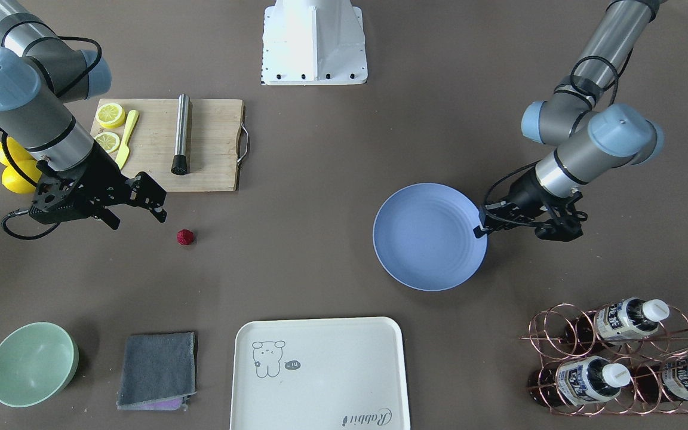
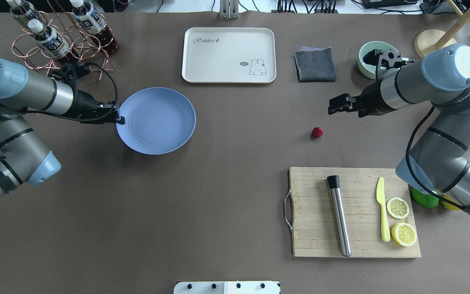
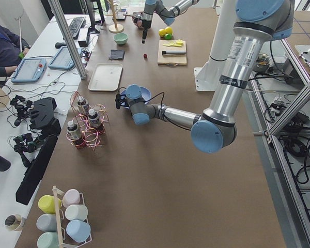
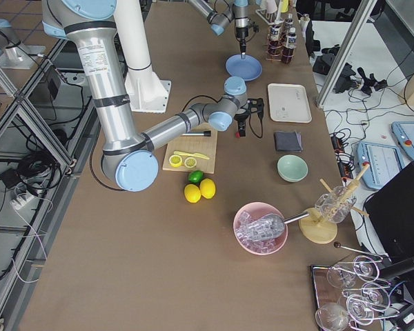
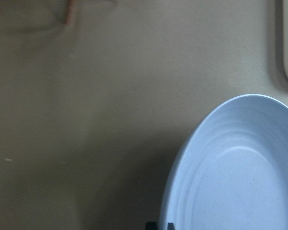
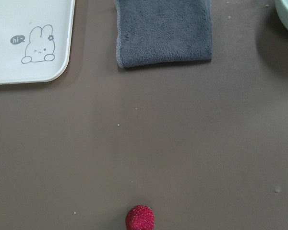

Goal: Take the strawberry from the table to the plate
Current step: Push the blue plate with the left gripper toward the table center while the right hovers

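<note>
The strawberry [image 1: 185,237], small and dark red, lies on the bare table [image 1: 308,251] in front of the cutting board. It also shows in the overhead view [image 2: 317,132] and low in the right wrist view [image 6: 139,218]. My right gripper [image 1: 138,216] hovers open just beside and above it, nothing between its fingers. The blue-lavender plate [image 1: 429,236] is held empty, lifted off the table [image 2: 157,120]. My left gripper [image 2: 118,119] is at the plate's rim, with its dark fingertips [image 5: 151,225] closed on either side of the edge [image 5: 240,177].
A wooden cutting board [image 2: 353,212] holds a metal rod, a yellow knife and lemon slices. A cream tray [image 2: 229,55], grey cloth [image 2: 315,64] and green bowl [image 2: 371,61] line the far side. A copper bottle rack [image 2: 55,36] stands in front of my left arm.
</note>
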